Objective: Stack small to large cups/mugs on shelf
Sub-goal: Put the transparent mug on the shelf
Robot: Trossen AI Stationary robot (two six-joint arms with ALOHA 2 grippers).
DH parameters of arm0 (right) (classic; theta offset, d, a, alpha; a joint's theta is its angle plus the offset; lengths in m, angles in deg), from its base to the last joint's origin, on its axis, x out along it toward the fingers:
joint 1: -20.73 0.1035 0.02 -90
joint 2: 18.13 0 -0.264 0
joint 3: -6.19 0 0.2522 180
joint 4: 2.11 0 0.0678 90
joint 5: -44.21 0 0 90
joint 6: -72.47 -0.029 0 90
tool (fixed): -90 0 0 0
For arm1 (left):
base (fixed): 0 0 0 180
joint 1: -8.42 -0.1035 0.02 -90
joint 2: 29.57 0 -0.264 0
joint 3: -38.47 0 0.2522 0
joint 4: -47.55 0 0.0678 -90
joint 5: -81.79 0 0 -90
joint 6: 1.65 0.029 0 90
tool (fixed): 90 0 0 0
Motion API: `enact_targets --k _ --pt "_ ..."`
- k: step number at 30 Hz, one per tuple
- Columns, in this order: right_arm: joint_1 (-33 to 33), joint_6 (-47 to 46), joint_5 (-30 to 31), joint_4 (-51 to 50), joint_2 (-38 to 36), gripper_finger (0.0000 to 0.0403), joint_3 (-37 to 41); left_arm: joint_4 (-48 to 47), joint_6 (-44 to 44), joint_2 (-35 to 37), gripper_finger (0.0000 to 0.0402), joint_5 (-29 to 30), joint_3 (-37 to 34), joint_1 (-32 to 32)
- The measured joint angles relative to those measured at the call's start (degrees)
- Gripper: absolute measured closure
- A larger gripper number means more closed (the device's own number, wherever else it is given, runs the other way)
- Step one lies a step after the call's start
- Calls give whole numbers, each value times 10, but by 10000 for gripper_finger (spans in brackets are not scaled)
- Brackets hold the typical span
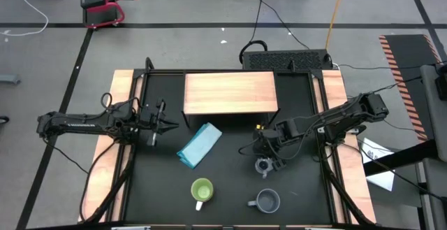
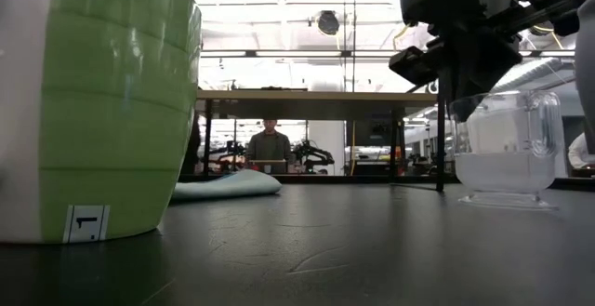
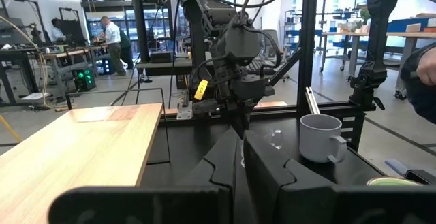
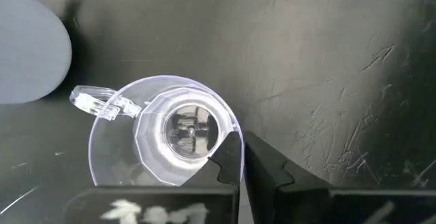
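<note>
- High view: on the black table, a light-wood shelf at the far middle, with a folded light blue cloth just in front of it. Near the front edge, a lime-green mug with its white handle; to its right a grey-blue mug. Beyond the grey-blue mug, the clear glass cup, directly under the right gripper. Left gripper well apart, over the table's left part beside the shelf's left end, holding nothing.
- Low view: lime-green mug filling the near left, a small label at its base. Glass cup standing upright on the table at right, the dark right gripper coming down from above onto its rim. Cloth lying flat farther back; shelf behind as a raised board on legs. A person in the room beyond.
- Left wrist view: left gripper with fingers pressed together, empty. Shelf top to one side, grey-blue mug upright farther off, the right arm above the glass cup. People in the room behind.
- Right wrist view: looking straight down into the glass cup, its clear handle sticking out sideways. Right gripper clamped on the cup's rim, one finger inside the wall and one outside. Part of the grey-blue mug at the edge.
</note>
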State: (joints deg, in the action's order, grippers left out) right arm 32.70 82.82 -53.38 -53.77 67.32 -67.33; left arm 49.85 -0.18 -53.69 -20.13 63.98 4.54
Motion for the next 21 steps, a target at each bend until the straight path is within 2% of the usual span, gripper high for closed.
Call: enact_targets --k 10,21 --pt "-1 8 0 -29 0 402 -45 0 0 0 371 0 0 0" --pt "-33 19 0 -49 0 403 -70 -2 11 0 371 0 0 0"
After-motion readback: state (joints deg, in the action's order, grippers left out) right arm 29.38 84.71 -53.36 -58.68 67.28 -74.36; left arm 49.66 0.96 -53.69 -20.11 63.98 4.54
